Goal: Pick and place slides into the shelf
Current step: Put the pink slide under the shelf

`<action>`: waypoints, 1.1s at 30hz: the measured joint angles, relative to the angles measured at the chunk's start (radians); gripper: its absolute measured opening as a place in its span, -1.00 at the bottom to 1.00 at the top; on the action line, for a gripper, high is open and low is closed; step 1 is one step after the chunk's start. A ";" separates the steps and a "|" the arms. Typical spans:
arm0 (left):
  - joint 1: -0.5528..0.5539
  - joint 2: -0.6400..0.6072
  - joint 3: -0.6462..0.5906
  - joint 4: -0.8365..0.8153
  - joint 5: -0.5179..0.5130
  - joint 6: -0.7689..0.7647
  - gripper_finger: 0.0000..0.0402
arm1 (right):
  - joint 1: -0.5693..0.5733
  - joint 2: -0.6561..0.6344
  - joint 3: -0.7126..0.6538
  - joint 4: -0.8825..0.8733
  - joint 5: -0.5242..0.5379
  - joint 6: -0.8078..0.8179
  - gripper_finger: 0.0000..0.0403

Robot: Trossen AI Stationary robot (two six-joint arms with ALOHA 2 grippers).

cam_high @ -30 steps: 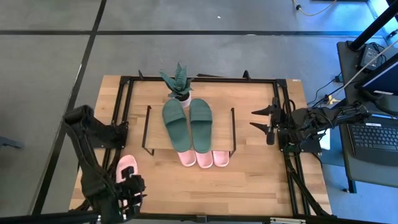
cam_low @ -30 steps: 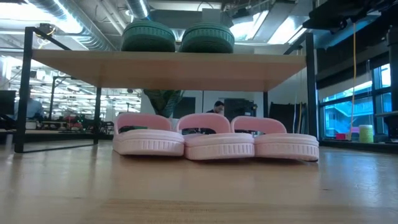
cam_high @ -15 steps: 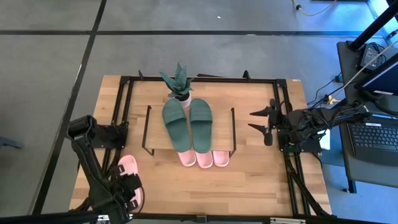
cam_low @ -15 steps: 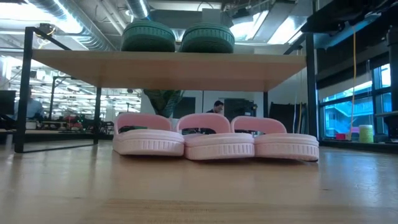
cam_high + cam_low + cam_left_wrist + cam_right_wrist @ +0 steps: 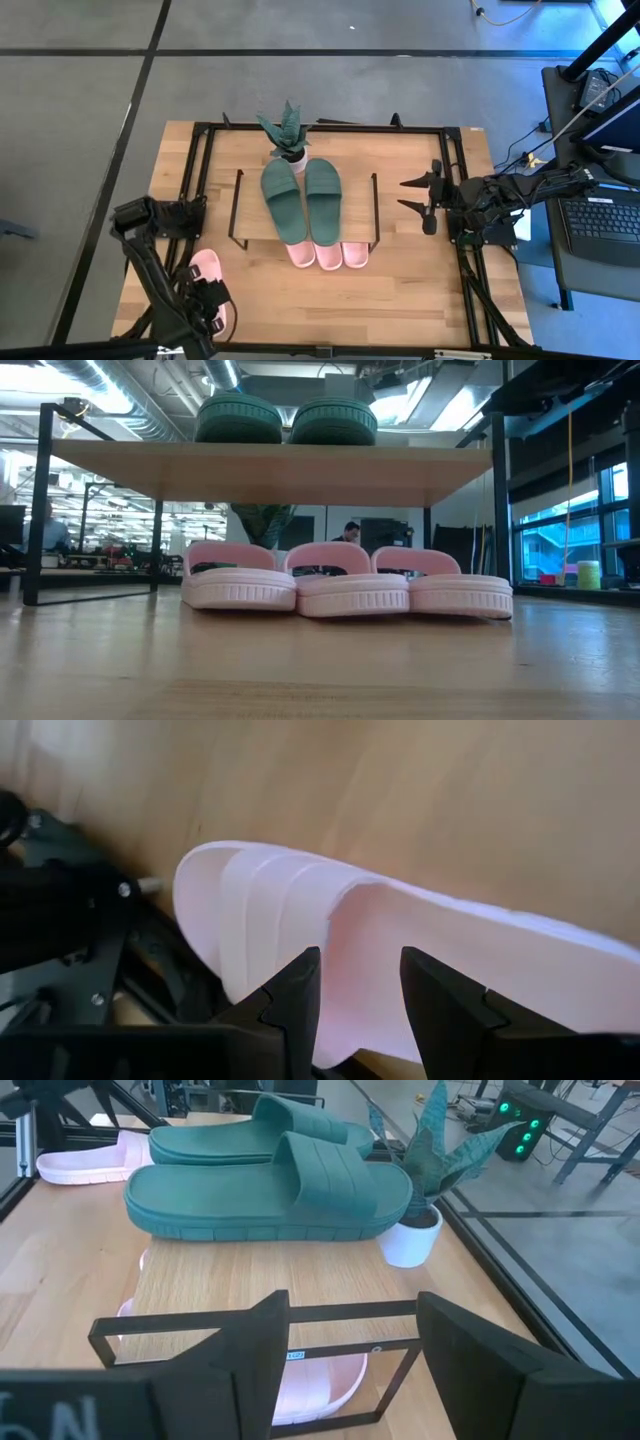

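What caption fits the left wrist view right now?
Left gripper open over the last pink slide lying on the table.

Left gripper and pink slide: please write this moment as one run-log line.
left gripper: open, above pink slide | right gripper: open, waiting | shelf: green slides on top
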 joint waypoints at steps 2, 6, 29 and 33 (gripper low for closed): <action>0.000 0.017 0.000 -0.015 0.008 0.000 -0.34 | 0.000 0.000 0.000 0.000 0.000 0.000 0.09; 0.000 0.042 0.000 -0.042 0.012 -0.018 -0.34 | 0.000 0.000 0.000 0.000 0.000 -0.001 0.09; 0.001 0.129 -0.014 -0.111 0.112 0.005 -0.34 | 0.000 0.000 0.000 0.002 0.000 -0.028 0.09; 0.002 0.128 -0.014 -0.108 0.111 0.005 -0.34 | 0.000 0.000 0.000 0.006 0.000 -0.029 0.09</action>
